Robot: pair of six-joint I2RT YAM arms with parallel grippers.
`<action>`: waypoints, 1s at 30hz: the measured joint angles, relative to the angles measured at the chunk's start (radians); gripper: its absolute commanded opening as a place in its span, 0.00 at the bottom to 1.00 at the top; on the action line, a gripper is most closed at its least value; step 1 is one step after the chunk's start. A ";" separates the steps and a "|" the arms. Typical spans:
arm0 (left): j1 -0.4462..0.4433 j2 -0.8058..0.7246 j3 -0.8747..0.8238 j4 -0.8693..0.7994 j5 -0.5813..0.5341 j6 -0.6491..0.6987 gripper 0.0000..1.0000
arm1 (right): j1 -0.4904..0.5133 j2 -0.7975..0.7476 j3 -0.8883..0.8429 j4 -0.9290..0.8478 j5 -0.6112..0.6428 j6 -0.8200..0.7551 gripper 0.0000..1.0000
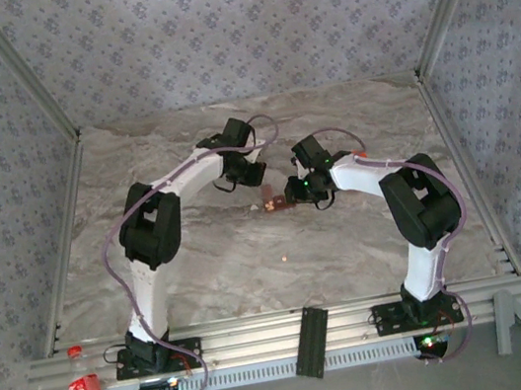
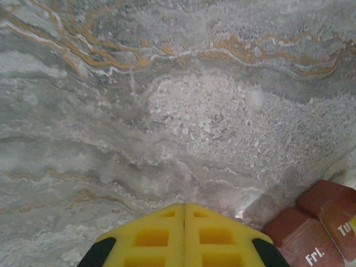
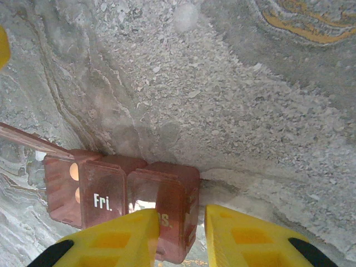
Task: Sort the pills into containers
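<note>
Containers [image 3: 105,194] sit between the right gripper's closing fingers.

The pill organizer [image 1: 275,201] lay near the middle of the table [image 1: 202,265], between the grippers. The left gripper [image 1: 254,178] was just behind it, and the right gripper [image 3: 181,222] straddled its right end compartment. Pills [image 3: 74,171] sat in the opposite end compartment. A bottle [image 1: 81,380] was left of the left arm's base.

Right hand [image 3: 181,218] closing on containers [image 3: 105,192] at lidded end; two pills [image 3: 74,172] in open compartment.
</note>
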 measured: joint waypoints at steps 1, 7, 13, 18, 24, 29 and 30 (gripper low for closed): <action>0.000 0.000 0.000 -0.002 0.003 0.000 0.01 | 0.000 0.000 0.000 0.001 0.000 0.003 0.29; -0.001 0.000 -0.002 -0.002 0.044 0.000 0.00 | -0.001 0.001 0.000 0.002 0.000 0.011 0.29; -0.006 -0.006 -0.032 -0.003 0.085 0.000 0.00 | -0.002 0.003 0.000 0.008 -0.001 0.014 0.29; -0.020 -0.035 -0.062 -0.003 0.109 0.000 0.00 | -0.003 0.006 0.000 0.016 -0.002 0.014 0.29; -0.037 -0.085 -0.097 -0.002 0.121 0.000 0.00 | -0.004 0.006 0.000 0.016 -0.006 0.018 0.28; -0.045 -0.099 -0.112 0.002 0.134 0.000 0.00 | -0.004 0.007 0.000 0.018 -0.008 0.022 0.28; -0.046 -0.100 -0.117 0.002 0.134 0.000 0.00 | -0.004 0.007 0.000 0.018 -0.008 0.022 0.28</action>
